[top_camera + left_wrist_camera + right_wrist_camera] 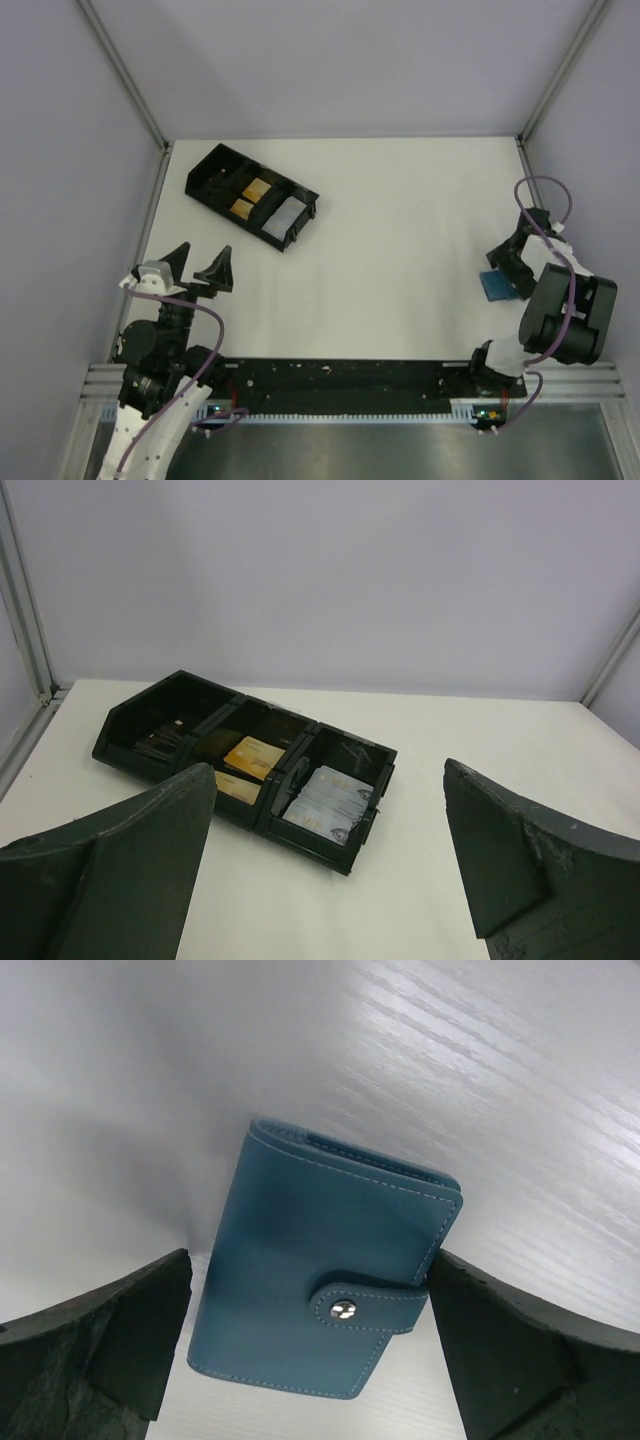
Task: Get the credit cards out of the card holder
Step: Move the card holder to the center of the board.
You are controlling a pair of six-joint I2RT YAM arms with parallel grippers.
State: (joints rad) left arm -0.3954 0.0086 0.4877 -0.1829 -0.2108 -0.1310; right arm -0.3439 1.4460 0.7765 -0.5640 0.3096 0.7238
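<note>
The card holder (300, 1260) is a small blue wallet lying folded shut on the white table, its tab snapped closed with a silver stud. It shows at the right of the top view (494, 287). Any cards inside it are hidden. My right gripper (312, 1260) is open just above it, one jaw on each side of the holder; it also shows in the top view (508, 262). My left gripper (198, 264) is open and empty at the near left, far from the holder; in the left wrist view (328, 775) it faces the black tray.
A black compartmented tray (208, 168) lies at the back left, also in the left wrist view (330, 852). It holds gold cards (250, 755) and silver cards (325, 798). Grey walls enclose the table; a black rail (340, 378) runs along the near edge.
</note>
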